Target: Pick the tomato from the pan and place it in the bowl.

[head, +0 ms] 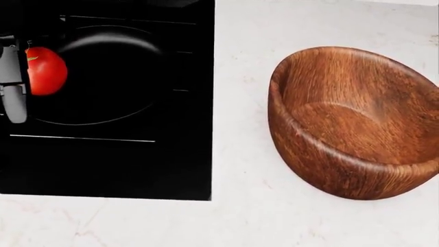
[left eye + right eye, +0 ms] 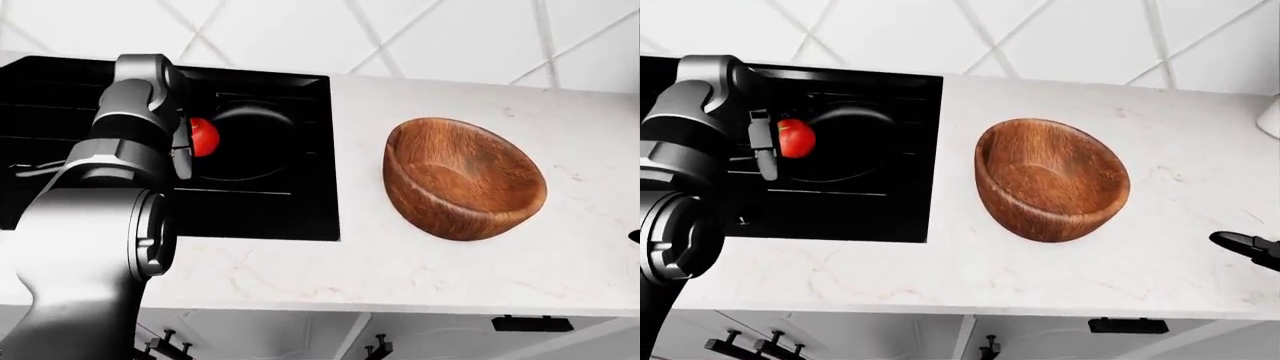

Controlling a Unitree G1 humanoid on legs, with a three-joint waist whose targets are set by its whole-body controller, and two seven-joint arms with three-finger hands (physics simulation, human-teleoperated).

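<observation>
The red tomato [image 1: 47, 71] is at the left rim of the black pan [image 1: 103, 77] on the black stove. My left hand [image 2: 184, 154] comes in from the left and presses against the tomato's left side; grey fingers [image 1: 15, 95] cover part of it. I cannot tell whether the fingers close round it or whether it is off the pan. The wooden bowl [image 1: 356, 123] lies tilted on the white counter to the right of the stove, its opening facing up and right. Only a dark tip of my right hand [image 2: 1245, 247] shows at the right edge of the right-eye view.
The black stove [image 2: 260, 210] is set into the white marble counter [image 2: 400, 270]. The counter's near edge runs along the bottom of the eye views, with cabinet handles [image 2: 530, 324] below. A white tiled wall [image 2: 400, 30] stands behind.
</observation>
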